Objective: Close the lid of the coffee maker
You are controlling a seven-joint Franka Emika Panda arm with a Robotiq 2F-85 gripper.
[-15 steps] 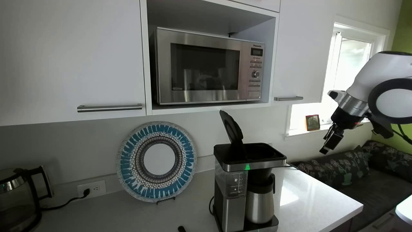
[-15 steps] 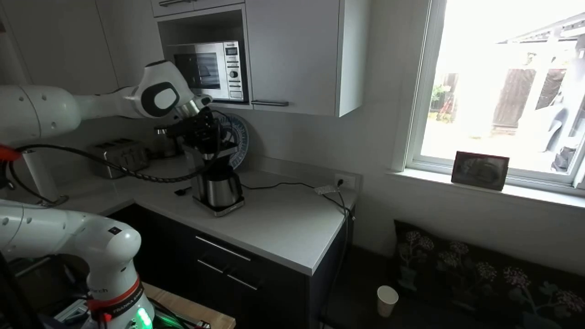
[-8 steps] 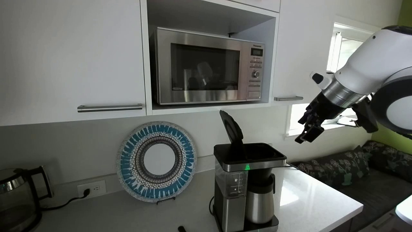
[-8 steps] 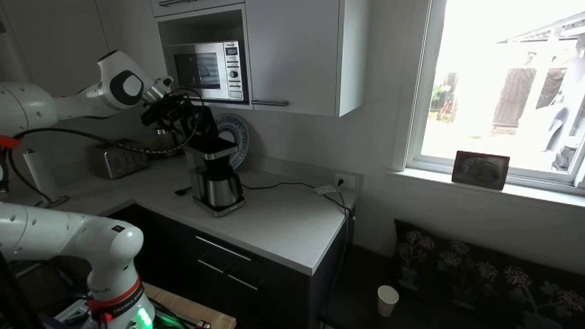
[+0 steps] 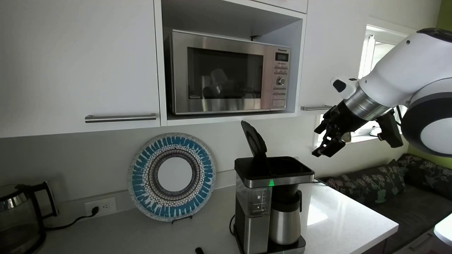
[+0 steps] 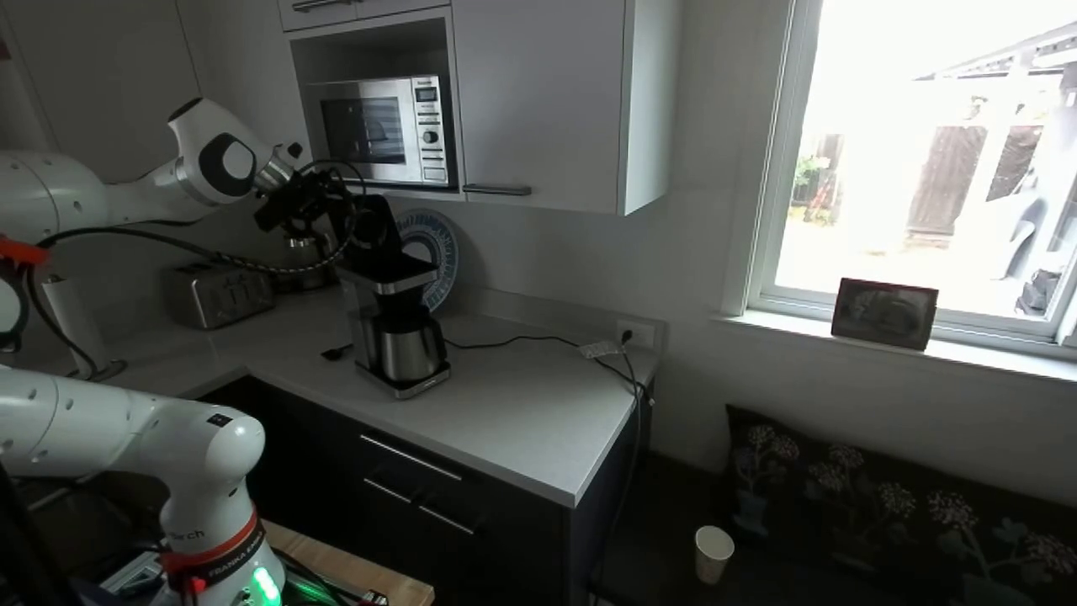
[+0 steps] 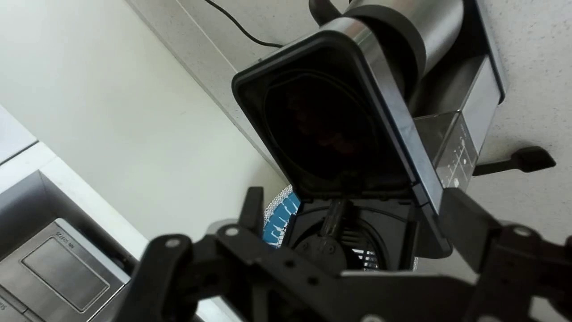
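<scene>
We see the lid [image 5: 254,139] of the coffee maker [image 5: 259,201] raised at a tilt, the jaws spread wide nearby.

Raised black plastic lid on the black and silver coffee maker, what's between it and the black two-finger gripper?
No object: in an exterior view, only pale wall shows between gripper and lid.

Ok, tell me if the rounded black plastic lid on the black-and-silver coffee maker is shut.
No, an exterior view shows the lid tilted steeply up from the coffee maker.
</scene>
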